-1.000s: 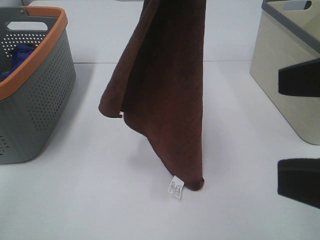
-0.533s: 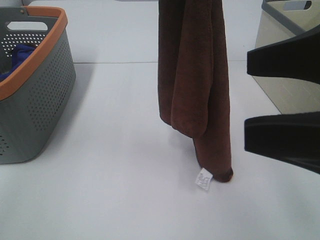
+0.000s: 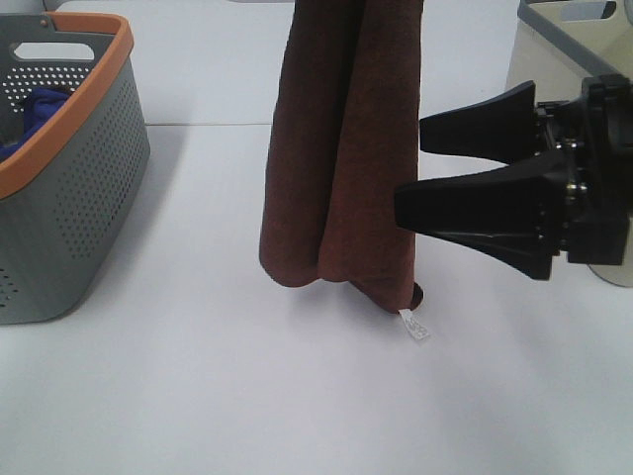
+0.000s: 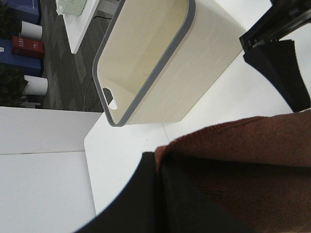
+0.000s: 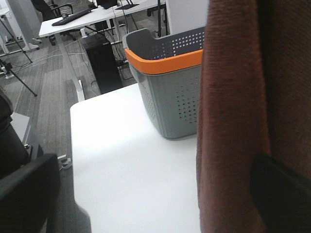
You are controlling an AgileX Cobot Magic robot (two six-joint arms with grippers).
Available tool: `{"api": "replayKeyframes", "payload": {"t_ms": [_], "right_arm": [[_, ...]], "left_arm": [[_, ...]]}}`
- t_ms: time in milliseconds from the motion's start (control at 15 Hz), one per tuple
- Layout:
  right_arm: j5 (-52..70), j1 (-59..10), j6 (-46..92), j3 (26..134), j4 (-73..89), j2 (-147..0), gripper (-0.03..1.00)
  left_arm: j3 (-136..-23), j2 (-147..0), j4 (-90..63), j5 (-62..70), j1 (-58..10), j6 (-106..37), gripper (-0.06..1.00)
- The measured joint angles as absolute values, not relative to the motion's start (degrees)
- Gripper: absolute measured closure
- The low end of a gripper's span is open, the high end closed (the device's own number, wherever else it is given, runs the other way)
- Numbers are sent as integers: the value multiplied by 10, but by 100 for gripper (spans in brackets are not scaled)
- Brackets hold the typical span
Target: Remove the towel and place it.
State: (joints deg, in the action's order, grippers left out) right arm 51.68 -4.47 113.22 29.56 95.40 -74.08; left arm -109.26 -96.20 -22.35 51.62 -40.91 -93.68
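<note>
The maroon towel (image 3: pixel 341 148) hangs in long folds over the middle of the table, its top out of the exterior view. Its low corner with the white tag (image 3: pixel 414 327) is at the tabletop. In the left wrist view my left gripper (image 4: pixel 158 165) is shut on the towel's (image 4: pixel 243 160) upper edge. My right gripper (image 3: pixel 408 166) stands open at the towel's right side, fingers pointing left, the lower fingertip overlapping the cloth's edge. In the right wrist view the towel (image 5: pixel 233 121) hangs against one finger (image 5: pixel 282 194) of the open right gripper (image 5: pixel 153 170).
A grey perforated basket with an orange rim (image 3: pixel 89 89) holds a blue cloth (image 3: pixel 35 114) at the left, and also shows as the basket (image 5: pixel 170 97) in the right wrist view. A beige bin (image 3: pixel 554 109) stands at the right, seen as the hollow bin (image 4: pixel 194 87) from above.
My right gripper has come in from the right to the towel's edge. The towel has swung, regathered into narrower folds, and its tagged corner has risen.
</note>
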Motion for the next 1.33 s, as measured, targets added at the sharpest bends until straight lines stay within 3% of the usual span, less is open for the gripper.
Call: {"api": "replayKeyframes", "payload": {"t_ms": [267, 867, 1133, 1333], "right_arm": [[516, -45, 1215, 296, 989, -797, 2], [615, -45, 1215, 297, 991, -851, 2], [615, -45, 1238, 299, 991, -937, 6], [615, -64, 1253, 299, 989, -977, 15]], "left_arm": [[-1093, -962, -223, 517, -409, -937, 94], [-1093, -962, -223, 517, -409, -937, 94], [-1093, -962, -223, 517, -409, -937, 94], [-1093, -962, -223, 517, -409, -937, 94]]}}
